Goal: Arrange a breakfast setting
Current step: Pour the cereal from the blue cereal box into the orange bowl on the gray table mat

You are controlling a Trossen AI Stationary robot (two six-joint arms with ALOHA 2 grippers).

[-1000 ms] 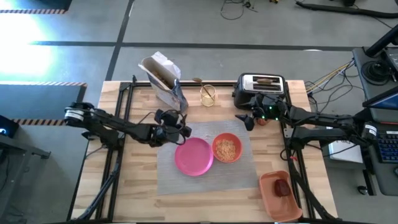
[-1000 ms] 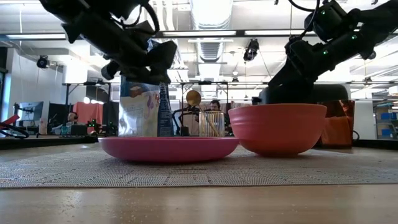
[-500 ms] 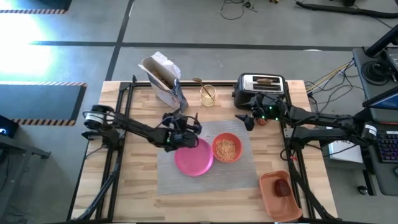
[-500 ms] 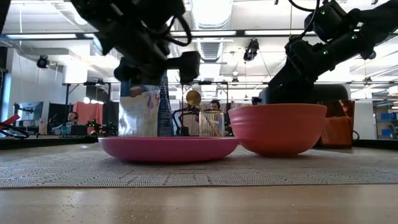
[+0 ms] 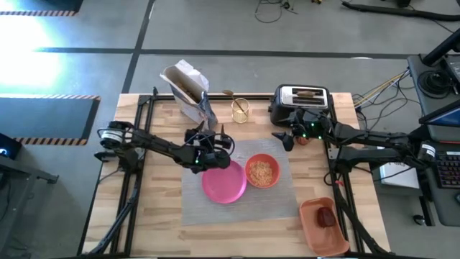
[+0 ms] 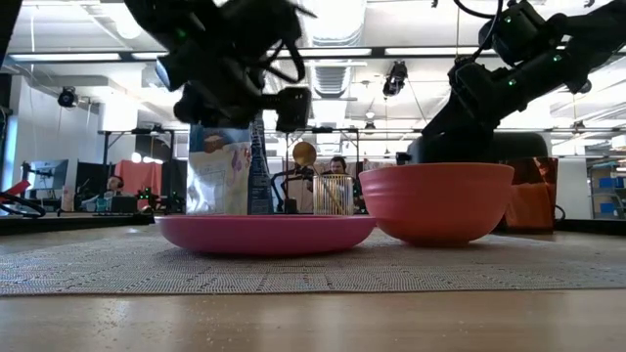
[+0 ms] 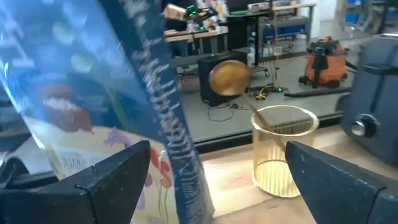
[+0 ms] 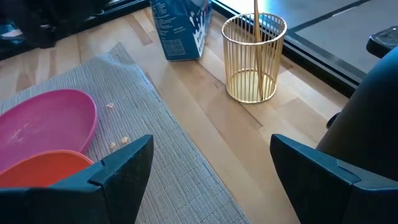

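A grey placemat lies mid-table with a pink plate and an orange bowl of cereal on it. My left gripper hovers open over the plate's far rim. It points at a blue-and-white cereal bag standing at the far left, clear of its fingers. My right gripper hangs open before the toaster, which holds a toast slice. A wooden utensil stands in a wire holder. The red apple lies in the orange tray.
The cereal bag, wire holder and toaster line the table's far edge. The tray sits at the near right corner. Bare wood shows left of the placemat and between it and the far row. Black frame rails run down both sides of the table.
My left gripper has moved only slightly, staying near the plate's far rim. It has tipped nearer to level and its fingers have spread open. The bag, plate and bowl have stayed where they were.
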